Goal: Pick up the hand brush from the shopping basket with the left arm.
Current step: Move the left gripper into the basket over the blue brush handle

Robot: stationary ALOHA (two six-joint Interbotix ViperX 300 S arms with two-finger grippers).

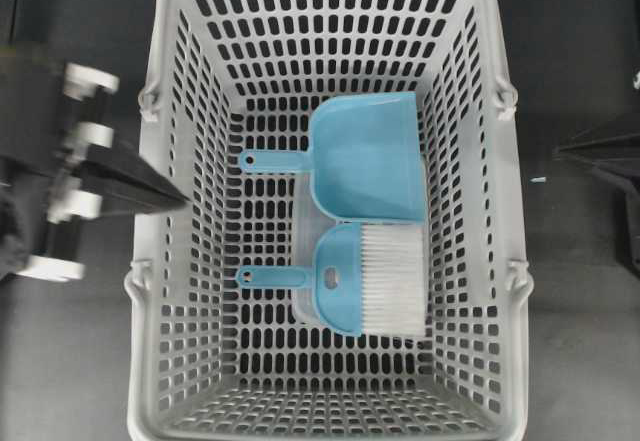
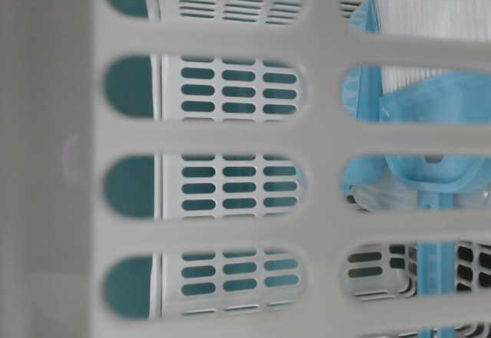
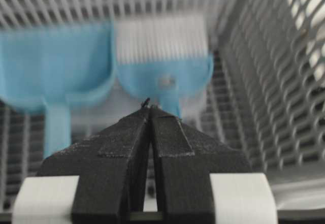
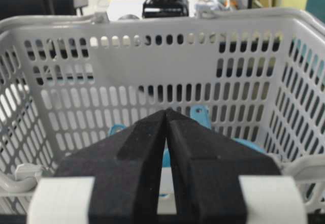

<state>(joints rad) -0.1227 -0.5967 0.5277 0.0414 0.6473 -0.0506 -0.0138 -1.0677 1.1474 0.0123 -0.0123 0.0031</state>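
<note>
On the shopping basket (image 1: 180, 111) floor, seen from overhead, the hand brush (image 1: 355, 283) lies beside a dustpan (image 1: 365, 156); it looks light and stiff, with its thin handle the likeliest hold. The left gripper (image 1: 180, 199) sits at the rim. In the left wrist view its jaws are clenched, empty, above the brush. The right gripper (image 4: 166, 113) is likewise clenched, empty.

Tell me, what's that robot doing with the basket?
It's getting ready to grab the hand brush, which lies in the grey shopping basket beside a blue dustpan. The left arm's tool is shut and pokes over the basket's left rim, not touching the brush. The right arm's tool is shut too, outside the basket. Nothing has been picked up yet.
</note>
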